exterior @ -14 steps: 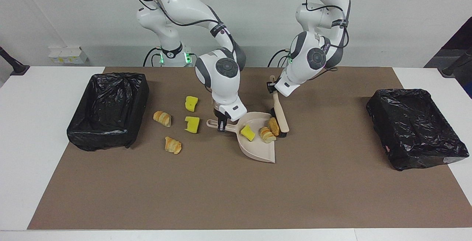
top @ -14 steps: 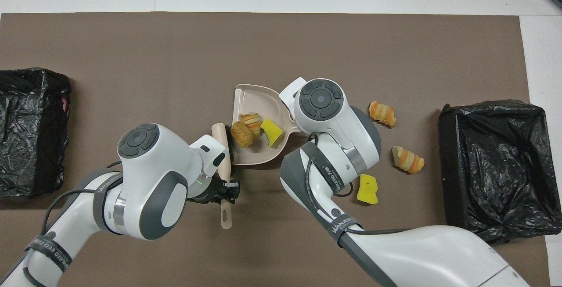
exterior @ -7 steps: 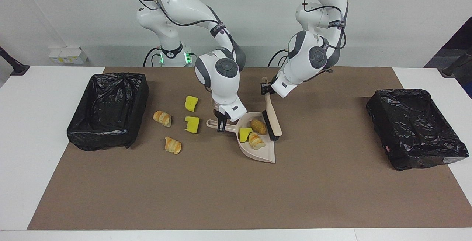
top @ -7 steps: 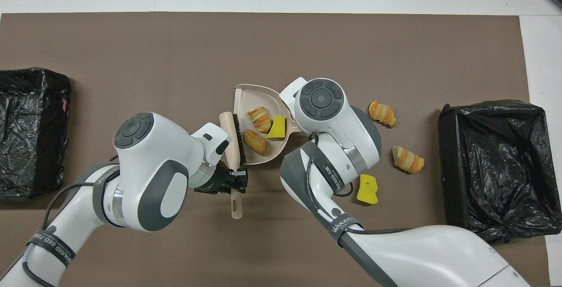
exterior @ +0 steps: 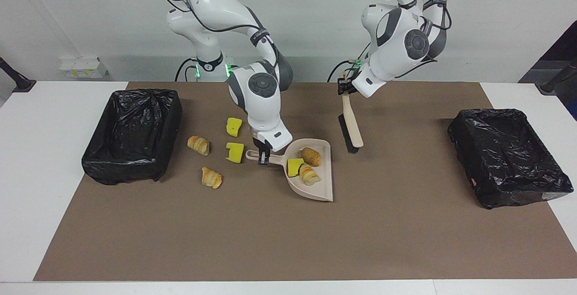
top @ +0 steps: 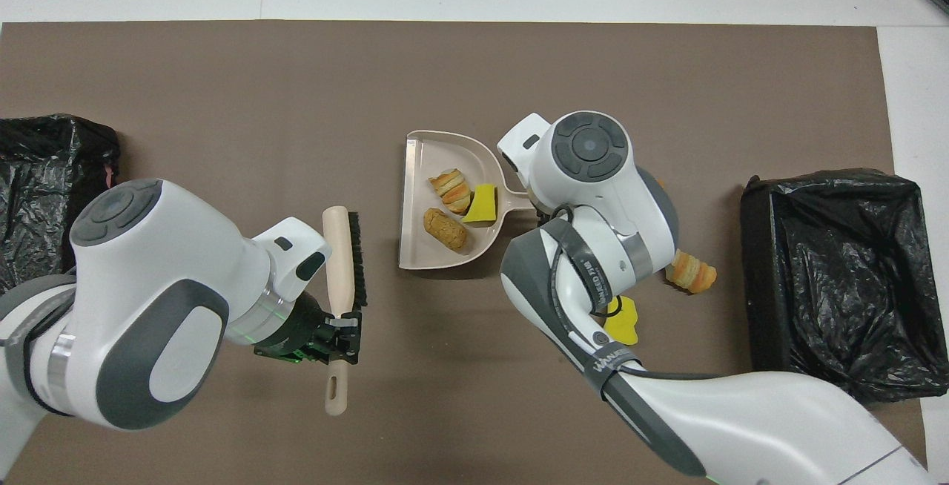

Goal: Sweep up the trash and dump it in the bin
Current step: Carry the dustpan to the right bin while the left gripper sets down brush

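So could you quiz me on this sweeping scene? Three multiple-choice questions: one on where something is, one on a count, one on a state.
1. Where is the brush?
A. lying in the dustpan
B. held by the left gripper, raised off the mat
C. inside a bin

2. How many trash pieces lie in the dustpan?
A. one
B. three
C. five

3. What is the right gripper doing?
A. gripping the dustpan's handle
B. hanging open over a bin
C. holding a sponge chunk

Answers:
1 B, the left gripper clamps the brush's handle and the bristles hang over bare mat.
2 B, one yellow chunk and two bread lumps sit in it.
3 A, its fingers close on the handle.
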`<state>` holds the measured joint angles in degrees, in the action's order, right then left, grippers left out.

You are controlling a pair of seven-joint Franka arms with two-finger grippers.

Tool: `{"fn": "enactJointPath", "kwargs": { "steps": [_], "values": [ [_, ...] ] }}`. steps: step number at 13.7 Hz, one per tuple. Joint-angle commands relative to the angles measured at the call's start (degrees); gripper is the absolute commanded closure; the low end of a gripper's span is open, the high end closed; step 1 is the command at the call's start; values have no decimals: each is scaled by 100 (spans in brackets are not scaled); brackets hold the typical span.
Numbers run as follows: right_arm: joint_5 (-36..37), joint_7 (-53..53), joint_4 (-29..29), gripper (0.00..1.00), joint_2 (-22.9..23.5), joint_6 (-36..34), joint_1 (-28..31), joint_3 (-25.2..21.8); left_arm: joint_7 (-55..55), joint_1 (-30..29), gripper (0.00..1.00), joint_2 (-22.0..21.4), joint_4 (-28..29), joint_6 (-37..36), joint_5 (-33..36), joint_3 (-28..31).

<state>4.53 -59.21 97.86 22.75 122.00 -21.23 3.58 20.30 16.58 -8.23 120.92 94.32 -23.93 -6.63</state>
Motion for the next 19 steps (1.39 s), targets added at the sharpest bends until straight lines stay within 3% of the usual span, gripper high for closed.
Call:
{"fn": "enactJointPath", "kwargs": {
  "steps": [1,4,6,9,13,16,19],
  "values": [
    [-320,-983,566,100,-683,-70,522,63,272,222,100,-538,536,-151,143,-101],
    [-374,-1968,603,100,-1105,-659,1136,63,901,941,100,-795,942,339,143,-250],
    [-461,-2592,603,100,-1351,-940,1611,63,1423,1591,100,-463,1021,849,143,-269],
    [-620,-3341,576,100,-1650,-1275,2314,55,1398,2085,100,-215,1425,1562,212,-269],
    [-620,-3711,524,100,-2055,-1504,3010,28,1328,2139,100,-223,1803,1624,292,-269],
    [-681,-4263,445,100,-2152,-1750,3676,-33,1328,2122,100,-249,1996,2193,292,-260],
    [-717,-4871,374,100,-2161,-1742,4424,-33,1328,2183,90,-258,2419,2881,292,-269]
  ]
}}
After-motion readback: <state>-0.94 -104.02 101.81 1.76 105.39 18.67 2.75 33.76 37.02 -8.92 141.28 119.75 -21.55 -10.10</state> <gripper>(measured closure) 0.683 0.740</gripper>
